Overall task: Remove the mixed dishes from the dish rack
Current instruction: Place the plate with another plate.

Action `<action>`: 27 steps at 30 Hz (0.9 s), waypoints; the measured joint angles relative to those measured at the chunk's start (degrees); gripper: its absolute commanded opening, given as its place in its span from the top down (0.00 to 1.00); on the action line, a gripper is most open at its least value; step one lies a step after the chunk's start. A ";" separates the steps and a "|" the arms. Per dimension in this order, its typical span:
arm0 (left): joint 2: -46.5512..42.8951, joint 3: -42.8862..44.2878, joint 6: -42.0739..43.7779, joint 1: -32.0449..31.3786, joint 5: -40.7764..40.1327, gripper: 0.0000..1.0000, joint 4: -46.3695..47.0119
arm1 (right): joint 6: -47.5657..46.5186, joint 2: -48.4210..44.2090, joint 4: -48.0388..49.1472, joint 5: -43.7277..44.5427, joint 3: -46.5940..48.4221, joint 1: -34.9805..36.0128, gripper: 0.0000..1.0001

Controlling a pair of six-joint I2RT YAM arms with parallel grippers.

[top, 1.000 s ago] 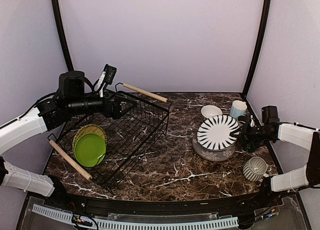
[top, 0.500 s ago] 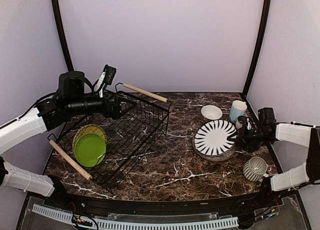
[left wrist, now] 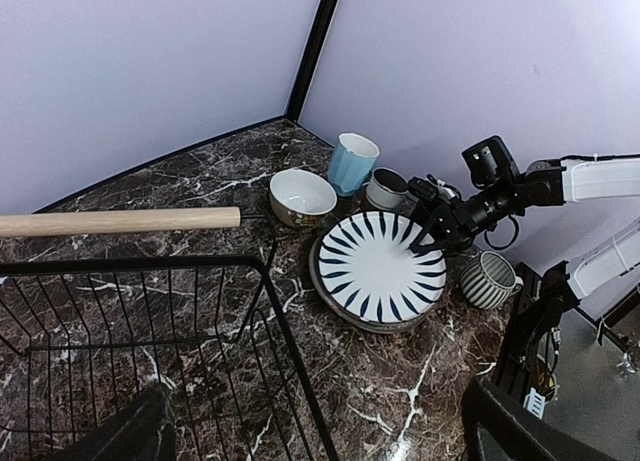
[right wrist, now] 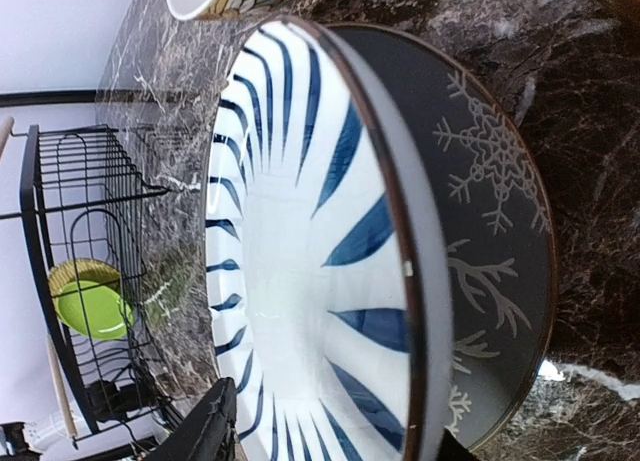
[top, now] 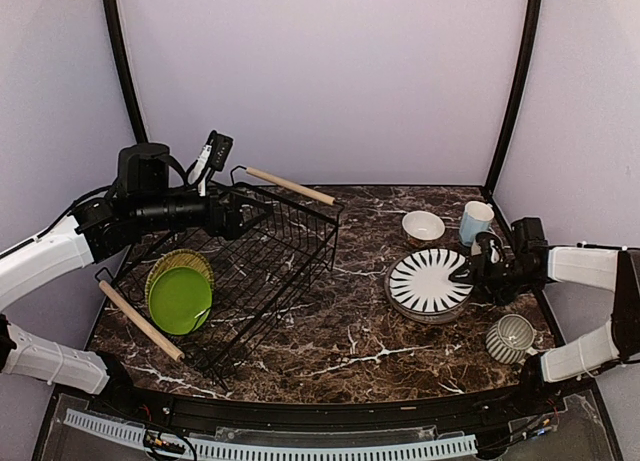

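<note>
The black wire dish rack (top: 262,266) stands tilted at the left, with wooden rod handles. It holds a lime green plate (top: 180,301) and, behind it, an olive-yellow plate (top: 178,263). My left gripper (top: 243,218) is well above the rack. In the left wrist view (left wrist: 320,426) its jaws stand wide apart. The radial-striped plate (top: 428,279) lies on a dark snowflake-patterned dish (top: 428,310). My right gripper (top: 470,273) is letting go of the plate's right rim (right wrist: 300,251).
A cream bowl (top: 423,226) and a light blue cup (top: 476,220) stand behind the striked plate's spot. A small white cup (left wrist: 387,189) is next to the blue cup. A striped mug (top: 510,337) sits at the front right. Walls close in at the back and on both sides.
My right gripper has lowered the striped plate from a steep tilt until it lies nearly flat on the dark dish. The left arm and the rack have not moved.
</note>
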 measured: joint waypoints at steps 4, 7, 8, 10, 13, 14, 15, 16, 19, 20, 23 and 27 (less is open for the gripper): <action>0.00 0.00 0.02 0.00 -0.02 0.01 -0.20 | -0.11 0.00 -1.01 2.38 0.04 1.92 0.36; 0.02 0.11 0.04 0.00 -0.04 0.01 -0.37 | -0.22 0.00 -2.80 4.15 0.57 3.37 0.29; 0.04 0.26 0.07 0.00 -0.13 0.01 -0.57 | -0.33 0.00 -3.43 4.72 0.85 3.76 0.27; 0.11 0.68 0.15 0.00 -0.26 0.01 -0.68 | -0.52 0.00 -4.66 5.95 1.44 4.46 0.24; 0.11 1.01 0.46 0.00 -0.63 0.01 -0.85 | -1.16 0.00 -6.43 7.76 2.43 5.22 0.22; 0.11 1.05 0.55 0.00 -0.74 0.01 -1.11 | -1.20 0.00 -6.86 8.28 2.64 5.44 0.21; 0.11 1.07 0.68 0.00 -0.98 0.01 -1.38 | -1.40 0.00 -7.34 8.90 2.84 5.77 0.21; 0.11 1.07 0.79 0.00 -1.27 0.01 -1.64 | -1.51 0.02 -7.69 9.46 2.95 6.12 0.20; 0.11 1.22 1.16 0.00 -2.16 0.01 -2.95 | -1.68 0.35 -9.07 10.99 3.41 7.17 0.19; 0.11 1.33 1.29 0.00 -2.56 0.01 -3.52 | -1.68 0.57 -9.57 11.61 3.58 7.56 0.18; 0.11 1.70 1.53 0.00 -3.82 0.01 -4.72 | -1.92 0.96 -10.88 13.31 3.80 8.41 0.18; 0.09 1.92 1.86 0.00 -5.84 0.01 -6.49 | -2.27 1.27 -11.47 15.37 4.59 8.83 0.17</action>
